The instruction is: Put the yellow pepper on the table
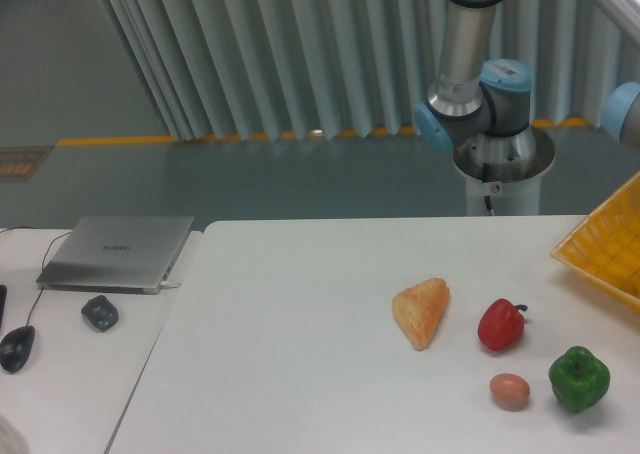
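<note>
Fingers: outside the camera's field; their state could not be told.
Arm: only the base column and grey-and-blue joints (478,94) were visible, behind the far edge of the desk, with one more blue joint cut by the right border.
Yellow pepper: not visible anywhere in the view.
Desk (300,354): white surface carrying the items listed below.
Yellow mesh basket (606,246): at the right border, only partly in frame, its contents not discernible.
Red pepper (501,324): on the desk, right of centre.
Green pepper (579,378): near the front right, apart from the red pepper.
Egg (510,390): brown, just left of the green pepper and in front of the red pepper.
Croissant-like pastry (421,311): left of the red pepper, apart from it.
Laptop (118,251): closed, on the adjoining left surface.
Mouse (16,347): at the left border.
Small dark object (99,312): in front of the laptop.
</note>
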Controlling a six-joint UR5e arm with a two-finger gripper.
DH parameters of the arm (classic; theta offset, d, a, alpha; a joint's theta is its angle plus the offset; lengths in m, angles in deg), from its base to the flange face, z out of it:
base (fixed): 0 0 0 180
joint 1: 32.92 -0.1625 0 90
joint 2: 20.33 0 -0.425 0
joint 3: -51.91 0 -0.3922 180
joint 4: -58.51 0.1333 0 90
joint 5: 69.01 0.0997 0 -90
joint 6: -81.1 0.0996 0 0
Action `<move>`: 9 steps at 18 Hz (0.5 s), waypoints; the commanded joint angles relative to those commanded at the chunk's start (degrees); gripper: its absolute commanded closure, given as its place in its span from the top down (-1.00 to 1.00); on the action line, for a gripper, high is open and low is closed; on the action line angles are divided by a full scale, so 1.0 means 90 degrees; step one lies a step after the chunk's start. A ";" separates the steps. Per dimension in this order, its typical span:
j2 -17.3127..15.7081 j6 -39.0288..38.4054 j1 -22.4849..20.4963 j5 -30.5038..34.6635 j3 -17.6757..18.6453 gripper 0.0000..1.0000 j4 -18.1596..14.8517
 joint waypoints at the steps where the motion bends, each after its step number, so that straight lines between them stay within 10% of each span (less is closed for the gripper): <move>1: 0.0000 -0.0010 0.0010 0.0000 0.0039 1.00 0.0019; 9: 0.0059 0.0039 -0.0019 0.0010 0.0068 1.00 0.0049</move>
